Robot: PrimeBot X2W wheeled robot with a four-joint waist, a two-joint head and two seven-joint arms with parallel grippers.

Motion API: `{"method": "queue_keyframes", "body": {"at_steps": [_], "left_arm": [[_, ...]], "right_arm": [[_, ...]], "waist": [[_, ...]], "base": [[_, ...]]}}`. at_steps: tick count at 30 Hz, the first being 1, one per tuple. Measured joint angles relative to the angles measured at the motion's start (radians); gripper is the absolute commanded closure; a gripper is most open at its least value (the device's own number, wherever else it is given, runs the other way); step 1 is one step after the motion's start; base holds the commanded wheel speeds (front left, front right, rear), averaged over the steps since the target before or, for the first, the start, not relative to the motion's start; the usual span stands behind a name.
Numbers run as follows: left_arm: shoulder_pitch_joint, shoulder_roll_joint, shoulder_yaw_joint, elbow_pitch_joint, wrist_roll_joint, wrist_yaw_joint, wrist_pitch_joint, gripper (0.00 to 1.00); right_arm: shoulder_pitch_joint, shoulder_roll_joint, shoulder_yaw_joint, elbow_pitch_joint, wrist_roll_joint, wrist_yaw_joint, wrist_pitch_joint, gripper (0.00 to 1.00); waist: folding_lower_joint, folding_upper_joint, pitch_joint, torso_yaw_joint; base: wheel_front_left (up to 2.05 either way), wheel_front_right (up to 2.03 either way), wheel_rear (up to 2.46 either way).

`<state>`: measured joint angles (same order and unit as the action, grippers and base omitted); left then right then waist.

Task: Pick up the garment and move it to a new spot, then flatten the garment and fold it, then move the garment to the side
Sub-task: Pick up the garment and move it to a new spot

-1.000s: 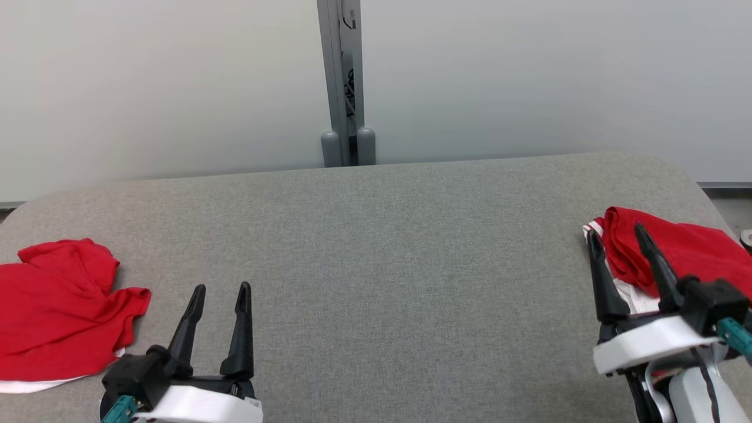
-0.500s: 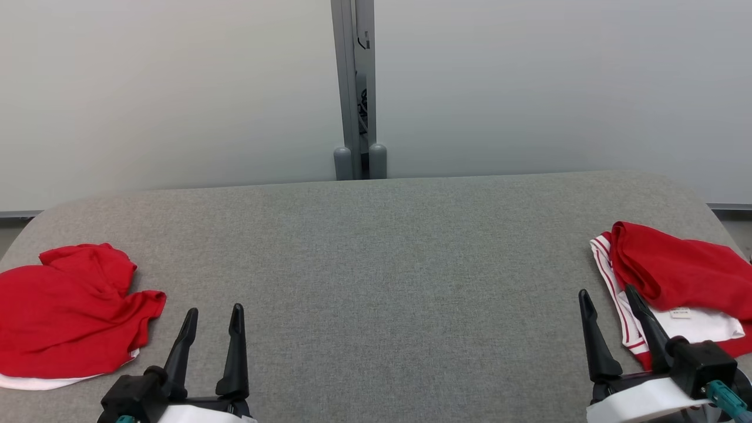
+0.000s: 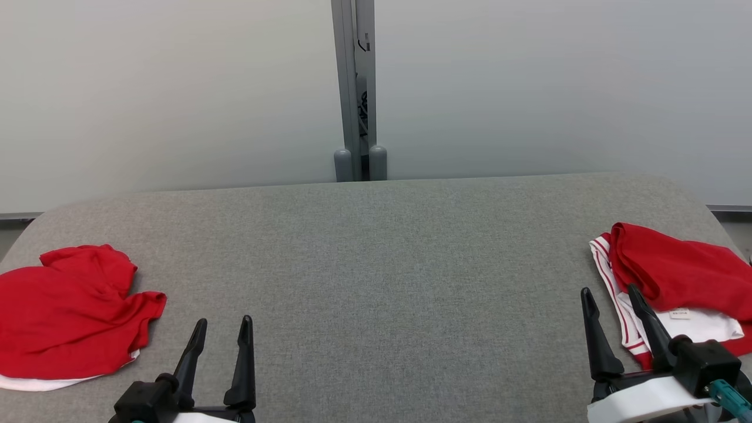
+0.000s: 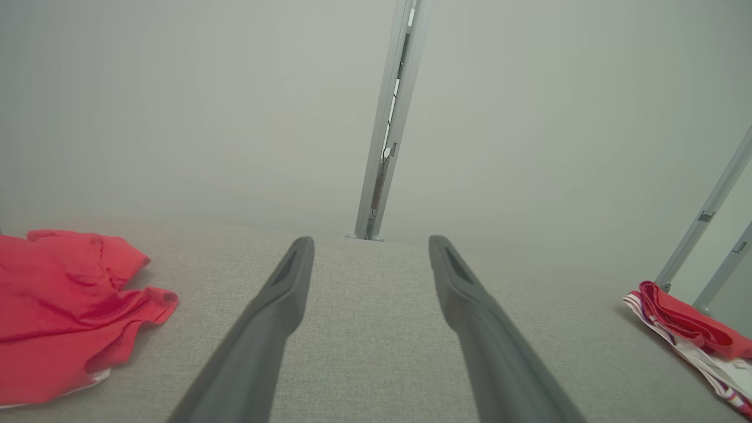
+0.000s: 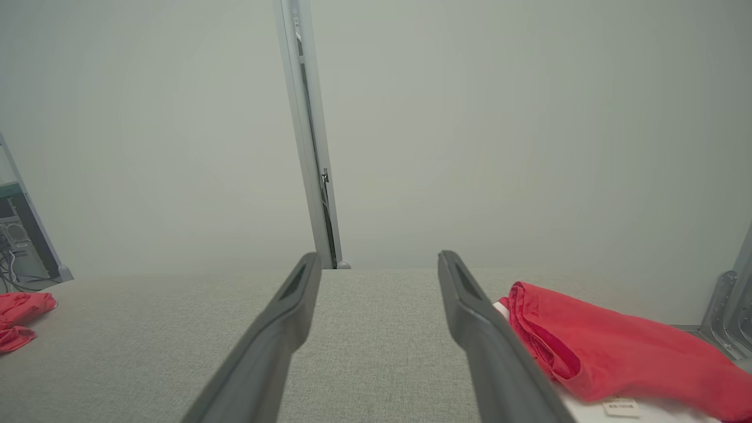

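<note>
A crumpled red garment (image 3: pixel 70 311) lies at the table's left end, also seen at the left of the left wrist view (image 4: pixel 59 311) and far left in the right wrist view (image 5: pixel 20 317). My left gripper (image 3: pixel 224 321) stands open a little to its right, low over the cloth-covered table, holding nothing (image 4: pixel 370 241). A folded red garment with white striped trim (image 3: pixel 675 276) rests at the right end (image 5: pixel 611 346) (image 4: pixel 687 326). My right gripper (image 3: pixel 608 289) is open and empty just left of its near corner (image 5: pixel 379 256).
The grey fabric table (image 3: pixel 376 264) has rounded far corners and a broad bare middle between the two garments. Behind it stands a pale wall with a grey upright post (image 3: pixel 355 88). Metal frame legs (image 4: pixel 705 217) rise past the right end.
The head camera has shifted, moving the whole picture down and right. My right gripper has drawn back from over the folded garment toward the near edge. The left gripper sits slightly lower.
</note>
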<state>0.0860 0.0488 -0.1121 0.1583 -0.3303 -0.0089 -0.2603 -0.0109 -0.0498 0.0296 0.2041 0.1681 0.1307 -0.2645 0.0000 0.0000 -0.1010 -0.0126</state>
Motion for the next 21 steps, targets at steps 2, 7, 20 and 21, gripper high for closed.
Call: {"method": "queue_keyframes", "body": {"at_steps": [2, 7, 20, 21], "left_arm": [[0.000, 0.000, 0.000, 0.001, 0.000, 0.000, 0.000, 0.00], [-0.001, 0.000, -0.003, 0.006, -0.001, -0.001, 0.000, 0.00], [-0.006, 0.000, 0.047, 0.013, 0.039, -0.018, 0.000, 0.00], [-0.005, 0.000, 0.057, 0.013, 0.041, -0.022, 0.000, 0.00]], "right_arm": [[0.000, 0.000, 0.001, 0.001, 0.000, 0.000, 0.000, 0.00], [0.000, 0.000, -0.003, 0.004, 0.008, 0.000, 0.000, 0.00], [0.014, 0.001, 0.053, 0.015, 0.057, 0.000, 0.000, 0.00], [0.015, 0.001, 0.059, 0.015, 0.063, 0.000, 0.000, 0.00]], "waist": [[0.0000, 0.0000, 0.001, 0.002], [0.0000, 0.0000, 0.003, 0.018], [0.0000, 0.0000, 0.002, 0.182], [0.0000, 0.0000, 0.000, 0.201]], "base": [[0.00, 0.00, 0.00], [0.00, 0.00, 0.00], [0.00, 0.00, 0.00], [0.00, 0.00, 0.00]]}}
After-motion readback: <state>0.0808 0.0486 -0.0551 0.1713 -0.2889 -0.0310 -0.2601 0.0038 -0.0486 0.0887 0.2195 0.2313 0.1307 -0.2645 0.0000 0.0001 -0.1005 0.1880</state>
